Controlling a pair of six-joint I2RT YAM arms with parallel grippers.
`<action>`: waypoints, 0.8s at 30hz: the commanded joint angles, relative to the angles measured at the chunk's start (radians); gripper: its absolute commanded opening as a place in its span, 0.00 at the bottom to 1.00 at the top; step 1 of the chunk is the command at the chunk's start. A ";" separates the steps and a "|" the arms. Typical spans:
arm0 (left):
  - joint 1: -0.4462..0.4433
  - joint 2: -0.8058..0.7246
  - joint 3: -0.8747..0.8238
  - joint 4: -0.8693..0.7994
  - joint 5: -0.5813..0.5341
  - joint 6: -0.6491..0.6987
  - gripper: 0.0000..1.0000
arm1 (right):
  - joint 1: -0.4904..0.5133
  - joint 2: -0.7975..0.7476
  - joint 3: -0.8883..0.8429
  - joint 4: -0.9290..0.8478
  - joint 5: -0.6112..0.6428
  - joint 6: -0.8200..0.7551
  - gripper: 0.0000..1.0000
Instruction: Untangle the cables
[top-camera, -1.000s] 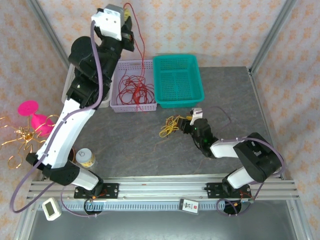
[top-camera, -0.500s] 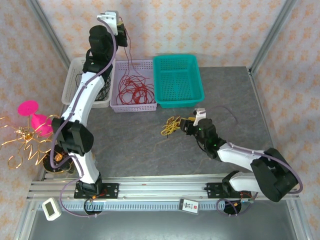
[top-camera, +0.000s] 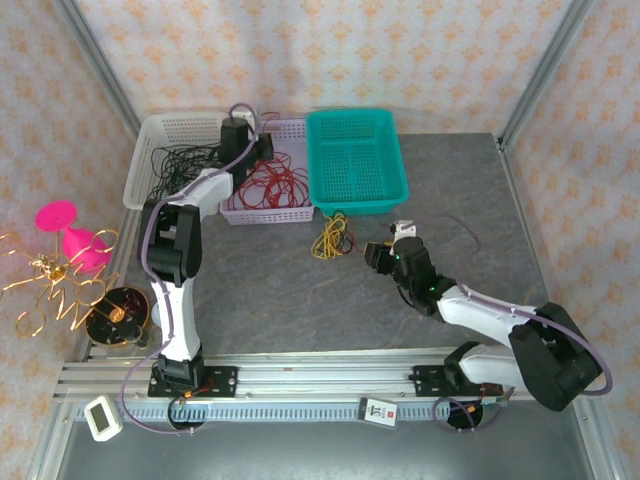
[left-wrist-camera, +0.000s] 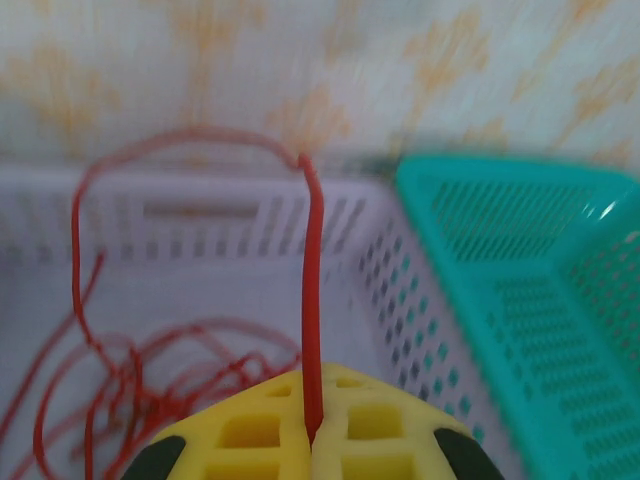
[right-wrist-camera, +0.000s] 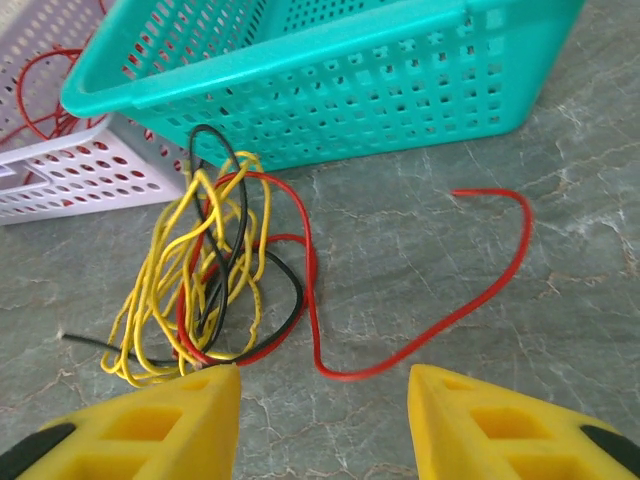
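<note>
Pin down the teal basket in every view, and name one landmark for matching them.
Top external: teal basket at upper centre of the table.
Left wrist: teal basket takes up the right side.
Right wrist: teal basket runs across the top.
Shared landmark: the pale basket holding red cable, on its left in all three.

yellow cable (top-camera: 328, 238): loose tangled loops, flat on the table (top-camera: 250, 290) just in front of the teal basket | red cable (right-wrist-camera: 340, 375): looped through them, free end trailing right | red loops (top-camera: 270, 180): heaped in lilac basket (top-camera: 265, 215), far-left
</note>
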 joint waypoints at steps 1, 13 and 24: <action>-0.004 -0.055 -0.114 0.132 0.008 -0.070 0.00 | 0.005 -0.069 0.023 -0.082 0.047 0.031 0.48; -0.037 -0.288 -0.427 0.157 -0.068 -0.066 0.00 | 0.005 -0.026 0.076 -0.098 0.068 0.012 0.48; -0.040 -0.188 -0.379 0.112 -0.100 -0.044 0.00 | 0.005 0.005 0.093 -0.116 0.052 0.038 0.49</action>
